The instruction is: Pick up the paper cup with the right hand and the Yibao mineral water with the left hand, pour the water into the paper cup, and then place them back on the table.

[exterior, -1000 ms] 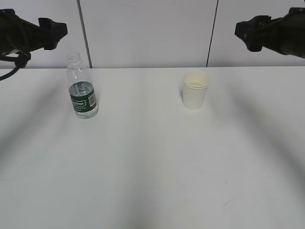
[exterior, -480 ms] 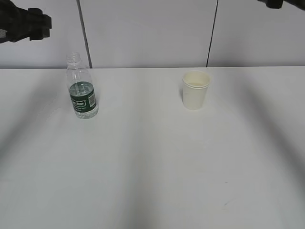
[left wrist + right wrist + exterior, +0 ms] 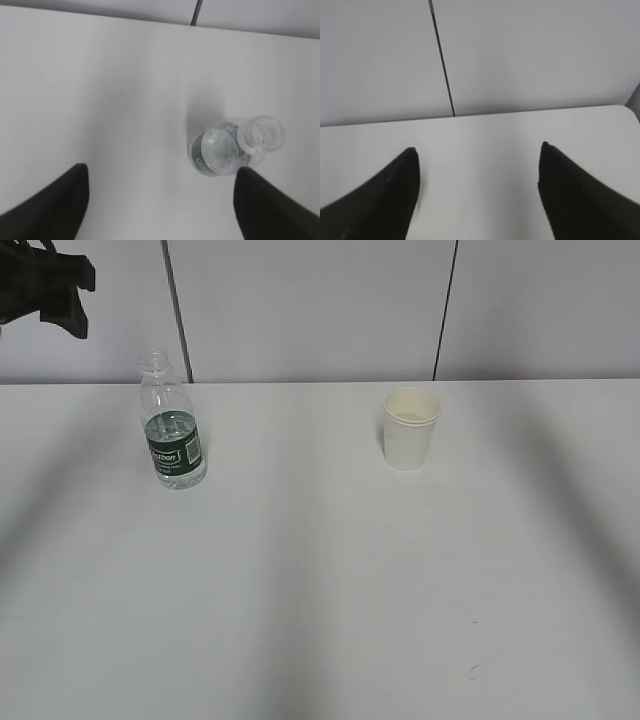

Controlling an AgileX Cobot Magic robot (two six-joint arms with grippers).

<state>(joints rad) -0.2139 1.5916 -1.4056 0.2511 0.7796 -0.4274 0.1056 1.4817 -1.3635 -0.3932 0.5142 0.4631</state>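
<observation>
With both task items standing upright and untouched on the table (image 3: 320, 590), nothing is gripped: the Yibao mineral water (image 3: 172, 430) sits on the left side near the back edge, the paper cup (image 3: 410, 428) well apart to its right. Left hand (image 3: 160, 205) has its fingers spread wide and empty, high above the bottle; right hand (image 3: 477, 195) is likewise spread with only bare table between the fingers. Handling judgement: the bottle is capless and partly filled, thin ribbed plastic, so it will flex and could slop if squeezed hard; best grip looks like the labelled mid-body, below the neck. The cup is light, soft-walled and easy to crush or tip; take it around the mid-wall under the rolled rim with a gentle squeeze. View differences: the exterior view shows both items and their spacing but only a dark piece of the left arm in the top-left corner, and no right arm at all. Left wrist view looks down the open neck and shows the bottle offset toward the right finger. Right wrist view shows just a sliver of the cup, mostly hidden behind the left finger, besides table and wall panels.
</observation>
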